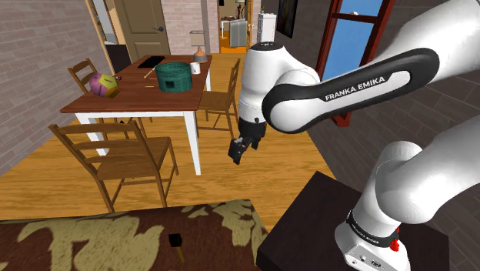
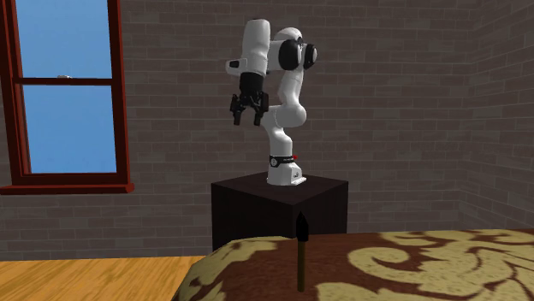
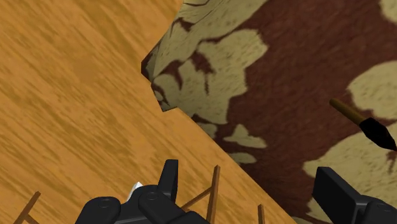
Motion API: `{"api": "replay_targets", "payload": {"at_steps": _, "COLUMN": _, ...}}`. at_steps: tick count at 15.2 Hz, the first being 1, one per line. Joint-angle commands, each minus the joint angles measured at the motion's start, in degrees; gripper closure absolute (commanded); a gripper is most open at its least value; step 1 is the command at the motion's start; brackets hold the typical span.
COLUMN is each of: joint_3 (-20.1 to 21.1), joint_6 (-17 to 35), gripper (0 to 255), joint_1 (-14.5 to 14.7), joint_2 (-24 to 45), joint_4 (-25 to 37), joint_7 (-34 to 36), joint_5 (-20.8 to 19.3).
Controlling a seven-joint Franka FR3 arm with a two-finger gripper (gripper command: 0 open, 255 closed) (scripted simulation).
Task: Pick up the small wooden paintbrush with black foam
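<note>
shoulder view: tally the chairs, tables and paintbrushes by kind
wooden chairs: 3 (nearest the camera, behind the table's far left corner, at the table's right side)
table: 1
paintbrush: 1, on the patterned surface
total: 5

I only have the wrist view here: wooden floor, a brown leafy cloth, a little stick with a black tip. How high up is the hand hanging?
Observer: In the second exterior view the gripper hangs higher than the top of the dark stand, well above the patterned surface where the paintbrush lies.
Operator: What else is in the room?
Observer: The shoulder view shows a table with white legs and wooden chairs around it.
Operator: Anything on it?
Observer: A green round container, among other things.
</note>
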Motion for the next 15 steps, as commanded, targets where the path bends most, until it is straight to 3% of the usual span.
{"api": "replay_targets", "payload": {"at_steps": 1, "joint_3": 2.3, "joint_6": 2.9, "gripper": 0, "joint_1": 0.4, "joint_2": 2.9, "joint_4": 0.5, "joint_7": 2.6, "joint_5": 0.1}}
{"api": "replay_targets", "payload": {"at_steps": 8, "joint_3": 10.4, "joint_6": 13.5, "gripper": 0, "joint_1": -0.5, "joint_2": 16.5, "joint_4": 4.0, "joint_7": 13.4, "joint_5": -4.6}}
{"api": "replay_targets", "payload": {"at_steps": 11, "joint_3": 13.6, "joint_6": 17.1, "gripper": 0, "joint_1": -1.3, "joint_2": 23.3, "joint_4": 6.8, "joint_7": 19.9, "joint_5": -10.0}}
{"api": "replay_targets", "payload": {"at_steps": 15, "joint_3": 15.9, "joint_6": 20.1, "gripper": 0, "joint_1": -1.0, "joint_2": 33.1, "joint_4": 11.8, "joint_7": 30.5, "joint_5": -20.5}}
